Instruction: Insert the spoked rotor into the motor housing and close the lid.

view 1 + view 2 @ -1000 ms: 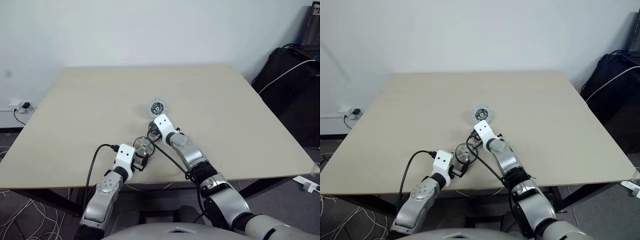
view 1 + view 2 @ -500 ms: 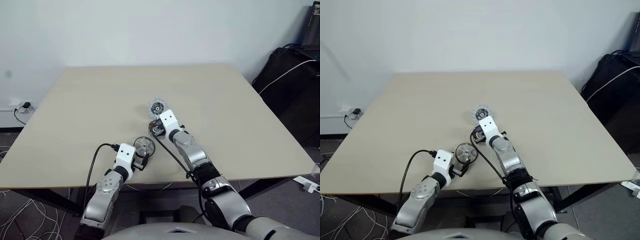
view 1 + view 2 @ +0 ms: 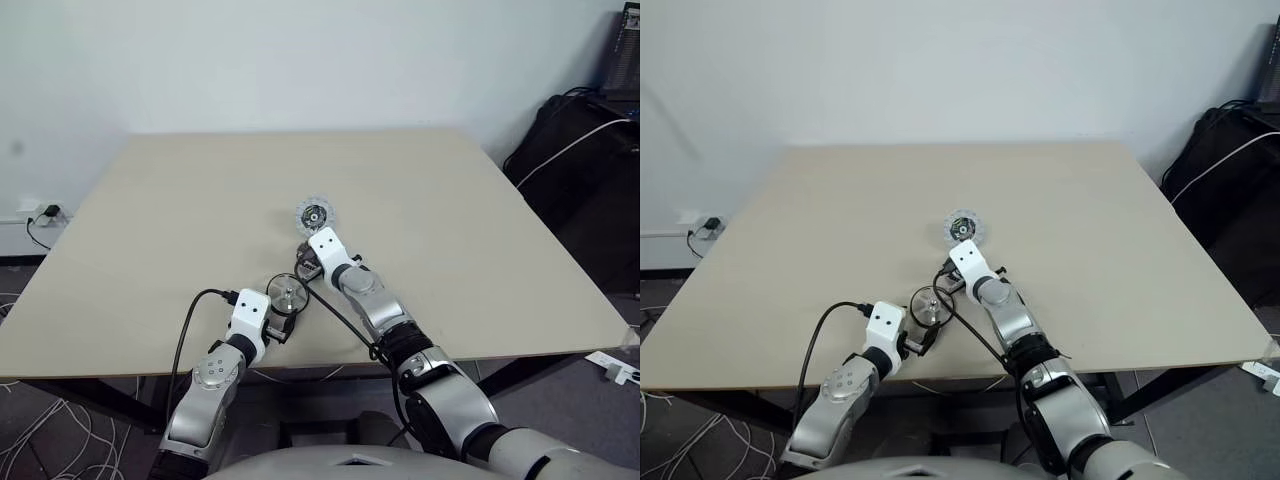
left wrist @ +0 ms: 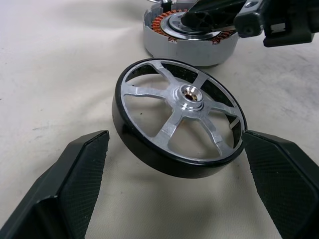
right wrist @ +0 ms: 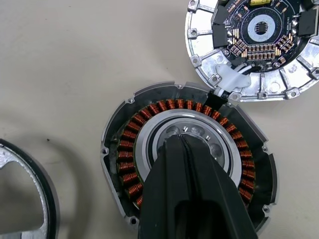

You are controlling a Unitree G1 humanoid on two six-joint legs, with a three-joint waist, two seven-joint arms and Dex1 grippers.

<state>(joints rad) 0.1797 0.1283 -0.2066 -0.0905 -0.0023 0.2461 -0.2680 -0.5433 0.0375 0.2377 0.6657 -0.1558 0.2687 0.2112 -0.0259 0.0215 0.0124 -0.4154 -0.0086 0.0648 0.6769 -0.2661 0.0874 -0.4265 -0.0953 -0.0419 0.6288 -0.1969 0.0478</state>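
The spoked rotor, dark-rimmed with silver spokes, lies tilted on the table between the fingers of my left gripper, which is open; a gap shows at one finger. In the head views the rotor sits near the table's front edge. Just beyond it is the grey motor housing with its copper coils. My right gripper is shut, its tips down in the housing's silvery centre. The lid lies inner face up beside the housing, showing a circuit board.
The beige table stretches wide around the parts. A black cable loops from my left wrist over the front edge. Dark bags and cables stand off the table's right side. A wall socket is at the left.
Half a second ago my right hand had shifted slightly toward the lid; it is back over the housing now. The left gripper and the rotor have not moved.
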